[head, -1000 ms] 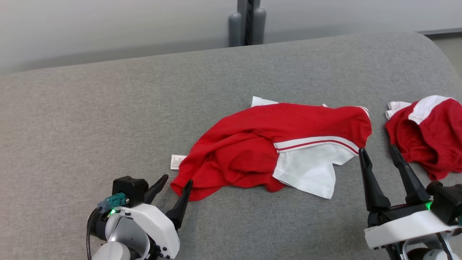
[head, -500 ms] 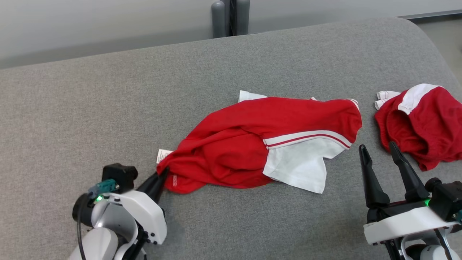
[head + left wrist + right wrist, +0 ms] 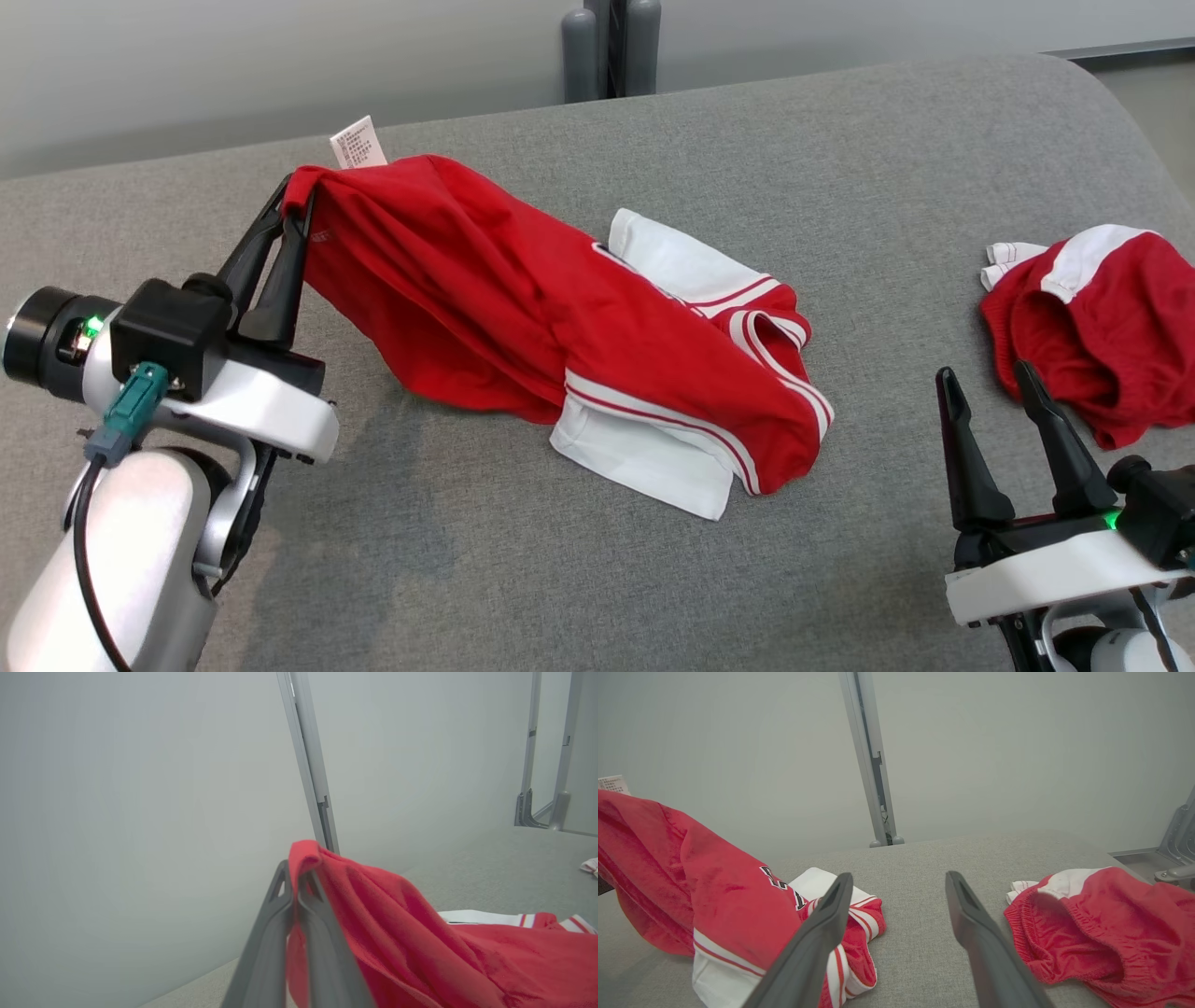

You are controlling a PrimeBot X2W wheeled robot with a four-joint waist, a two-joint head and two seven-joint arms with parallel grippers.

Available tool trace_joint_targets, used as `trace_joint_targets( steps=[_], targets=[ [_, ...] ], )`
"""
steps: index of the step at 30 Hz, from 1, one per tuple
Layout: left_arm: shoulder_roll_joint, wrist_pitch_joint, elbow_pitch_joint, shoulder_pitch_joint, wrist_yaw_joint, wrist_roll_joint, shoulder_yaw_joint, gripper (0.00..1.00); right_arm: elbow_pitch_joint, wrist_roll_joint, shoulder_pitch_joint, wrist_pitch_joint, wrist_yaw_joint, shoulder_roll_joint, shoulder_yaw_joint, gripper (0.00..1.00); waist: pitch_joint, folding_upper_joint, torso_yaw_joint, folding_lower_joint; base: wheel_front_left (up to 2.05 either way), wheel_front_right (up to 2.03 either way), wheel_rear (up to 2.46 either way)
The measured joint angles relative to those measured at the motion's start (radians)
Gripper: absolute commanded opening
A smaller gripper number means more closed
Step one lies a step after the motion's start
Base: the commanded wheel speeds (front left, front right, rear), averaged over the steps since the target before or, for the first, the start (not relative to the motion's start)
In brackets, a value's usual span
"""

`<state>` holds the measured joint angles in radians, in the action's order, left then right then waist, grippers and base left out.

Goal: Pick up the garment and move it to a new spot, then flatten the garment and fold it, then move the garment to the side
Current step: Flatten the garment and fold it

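Grey surface [image 3: 840, 187] under garment [image 3: 485, 280], raised corner hidden inside clenched left hand [image 3: 294, 207]; right hand [image 3: 985, 371] released.

The garment [image 3: 597, 336] is hanging from the tips of the left gripper [image 3: 294, 198] and trailing away to that gripper's right, down onto the surface [image 3: 448, 560]. The right gripper [image 3: 984, 371] is hovering between the garment's resting end on its left and a second garment [image 3: 1102, 327] lying just to its right.

Bare surface [image 3: 887, 280] (grey) separates garment [image 3: 485, 280] from shorts [image 3: 1102, 327].
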<state>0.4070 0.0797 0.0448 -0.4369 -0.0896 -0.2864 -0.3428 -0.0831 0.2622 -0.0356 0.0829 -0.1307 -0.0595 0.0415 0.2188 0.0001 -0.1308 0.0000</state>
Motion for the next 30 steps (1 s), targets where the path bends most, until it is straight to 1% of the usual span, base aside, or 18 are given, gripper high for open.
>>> trace_joint_targets(
  steps=[3,4,6,10,13,18,19,20,21,23,26,30],
  targets=[
    [0.008,0.008,-0.018,0.052,-0.021,0.006,-0.001,0.00,0.000,0.003,0.000,0.001,0.000,0.001,-0.001,1.00,0.005,0.0000,0.002,0.0000,0.00,0.00,0.00],
    [0.001,0.023,0.000,0.148,-0.049,-0.011,0.005,0.00,0.000,0.010,0.000,0.001,0.000,0.001,-0.006,1.00,0.013,0.0000,0.006,0.0000,0.00,0.00,0.00],
    [-0.004,0.035,0.011,0.179,-0.055,-0.020,0.008,0.00,0.000,0.011,0.001,0.001,0.000,0.001,-0.009,1.00,0.015,0.0000,0.008,0.0000,0.00,0.00,0.00],
    [-0.030,0.079,0.081,0.274,-0.072,-0.062,0.019,0.00,0.000,0.013,0.001,-0.003,0.000,0.000,-0.012,1.00,0.023,0.0000,0.023,0.0000,0.00,0.00,0.00],
    [-0.052,0.113,0.146,0.311,-0.067,-0.085,0.016,0.00,-0.001,0.016,0.000,-0.008,0.000,-0.005,-0.012,1.00,0.028,0.0000,0.037,0.0000,0.00,0.00,0.00],
    [-0.107,0.146,0.263,0.332,-0.028,-0.130,0.003,0.00,-0.005,0.019,-0.015,-0.021,0.000,-0.011,-0.014,1.00,0.035,0.0000,0.057,0.0000,0.00,0.00,0.00],
    [-0.119,0.151,0.282,0.332,-0.023,-0.139,0.004,0.08,-0.006,0.019,-0.016,-0.021,0.000,-0.012,-0.017,1.00,0.036,0.0000,0.060,0.0000,0.00,0.00,0.00],
    [-0.133,0.152,0.299,0.332,-0.017,-0.157,0.009,0.46,-0.007,0.019,-0.016,-0.022,0.000,-0.012,-0.018,1.00,0.035,0.0000,0.064,0.0000,0.00,0.00,0.00],
    [-0.144,0.160,0.311,0.332,-0.017,-0.163,0.014,1.00,-0.008,0.019,-0.016,-0.022,0.000,-0.013,-0.020,1.00,0.035,0.0000,0.067,0.0000,0.00,0.00,0.00],
    [-0.169,0.174,0.314,0.326,-0.017,-0.181,0.046,1.00,-0.011,0.019,-0.016,-0.030,0.000,-0.015,-0.028,1.00,0.027,0.0000,0.080,0.0000,0.00,0.00,0.00],
    [-0.173,0.178,0.269,0.324,-0.017,-0.186,0.083,1.00,-0.016,0.019,-0.015,-0.031,0.000,-0.016,-0.029,1.00,0.018,0.0000,0.088,0.0000,0.00,0.00,0.00],
    [-0.173,0.180,0.157,0.322,-0.021,-0.180,0.143,1.00,-0.030,0.018,-0.015,-0.036,0.000,-0.018,-0.037,1.00,0.005,0.0000,0.098,0.0000,0.00,0.00,0.00]
  ],
)
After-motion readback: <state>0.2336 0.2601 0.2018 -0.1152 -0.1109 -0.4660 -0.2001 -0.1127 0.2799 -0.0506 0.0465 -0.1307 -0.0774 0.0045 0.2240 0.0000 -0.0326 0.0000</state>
